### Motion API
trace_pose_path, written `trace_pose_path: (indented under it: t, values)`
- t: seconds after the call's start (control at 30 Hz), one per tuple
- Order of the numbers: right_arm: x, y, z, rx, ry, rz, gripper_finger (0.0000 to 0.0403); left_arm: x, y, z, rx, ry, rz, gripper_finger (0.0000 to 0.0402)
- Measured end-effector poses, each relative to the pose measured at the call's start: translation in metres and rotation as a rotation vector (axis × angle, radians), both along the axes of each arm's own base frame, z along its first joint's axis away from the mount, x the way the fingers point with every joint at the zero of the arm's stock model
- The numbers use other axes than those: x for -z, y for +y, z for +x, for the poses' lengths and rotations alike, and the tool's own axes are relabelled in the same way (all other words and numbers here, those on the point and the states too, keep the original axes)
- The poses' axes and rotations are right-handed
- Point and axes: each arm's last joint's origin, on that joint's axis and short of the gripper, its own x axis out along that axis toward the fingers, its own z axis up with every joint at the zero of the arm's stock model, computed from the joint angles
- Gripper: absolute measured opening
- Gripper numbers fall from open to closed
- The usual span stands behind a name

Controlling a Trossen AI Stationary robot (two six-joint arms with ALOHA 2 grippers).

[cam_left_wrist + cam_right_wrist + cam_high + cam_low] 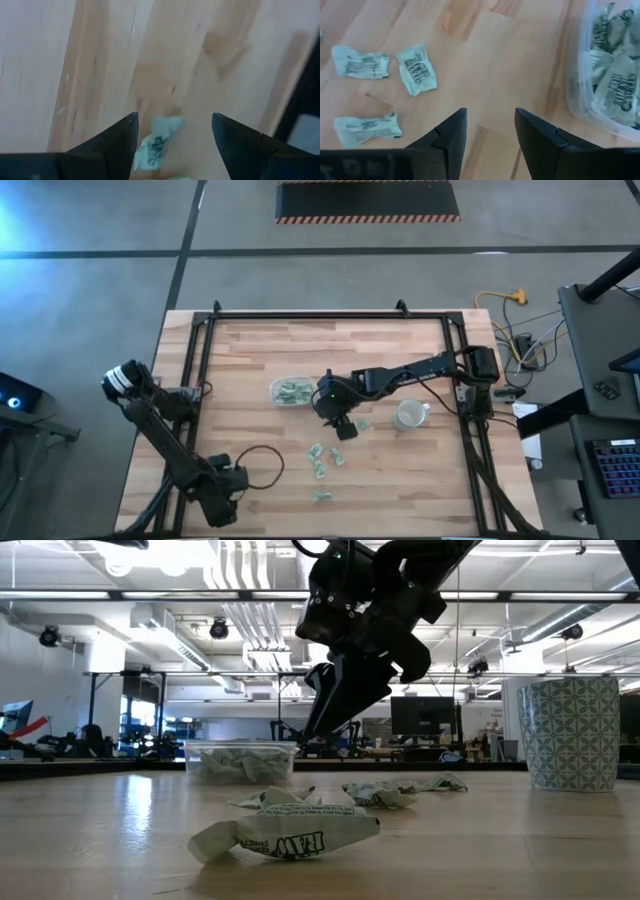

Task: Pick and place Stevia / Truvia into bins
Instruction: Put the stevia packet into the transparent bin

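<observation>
A crumpled green-and-white packet [285, 835] lies nearest on the table [400, 480], with several more loose nearby. The clear tub [291, 391] already holds many. The right gripper [343, 429] hovers beside it, jaws apart, empty. The left gripper [172, 135], also spread, hangs over one packet [157, 145].

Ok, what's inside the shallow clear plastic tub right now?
The shallow clear plastic tub holds a heap of pale green and white paper packets. How many lie underneath, and the tub's floor, are covered.
</observation>
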Motion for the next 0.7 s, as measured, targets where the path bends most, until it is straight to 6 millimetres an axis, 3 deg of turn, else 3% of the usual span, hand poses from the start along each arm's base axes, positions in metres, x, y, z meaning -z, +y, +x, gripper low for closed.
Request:
trace_pose_path:
  t: [0.23, 0.7]
  values:
    - [0.0000, 0.0040, 0.0000, -0.005, 0.000, 0.004, 0.0147, 0.0002, -0.0088, 0.0010, 0.026, 0.114, 0.072, 0.0201]
    - [-0.0001, 0.0063, -0.0001, -0.001, 0.003, 0.011, 0.0138, 0.0095, -0.0064, -0.0004, 0.021, 0.083, 0.082, 0.0177]
